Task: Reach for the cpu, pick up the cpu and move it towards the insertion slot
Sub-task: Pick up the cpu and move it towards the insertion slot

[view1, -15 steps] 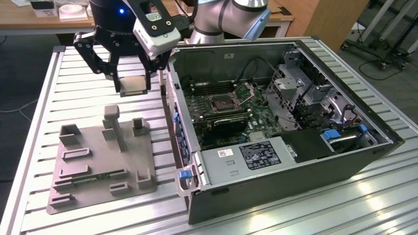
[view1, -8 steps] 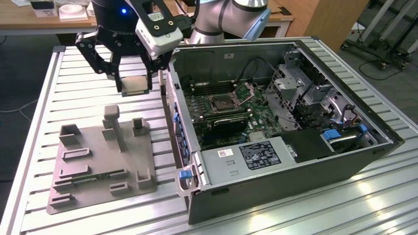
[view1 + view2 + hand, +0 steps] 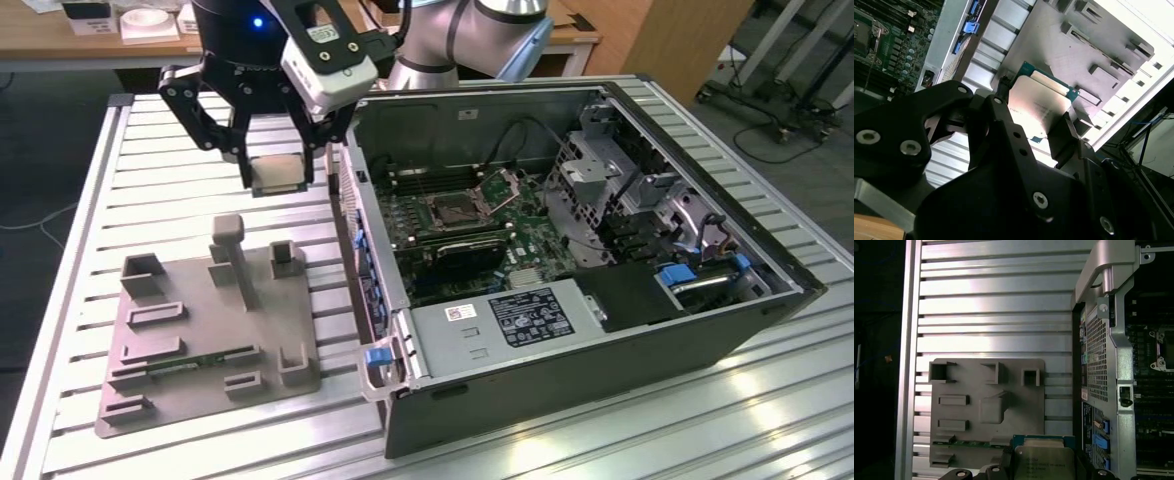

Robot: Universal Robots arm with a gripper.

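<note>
Ribbed aluminium desk carries a grey moulded plastic fixture at seven o'clock in the exterior view. Just beside it, toward three o'clock, lies an open black computer case with its motherboard exposed. The insertion slot, a square silver-framed socket with a dark centre, sits mid-board with its hinged bracket tilted up. At eleven o'clock the black two-finger gripper hangs above the desk, outside the case wall. It is clamped on the cpu, a thin square chip showing a pale beige face. The slot lies at four o'clock from the chip, well apart. Both wrist views show the chip's silvery top held by opposite edges.
</note>
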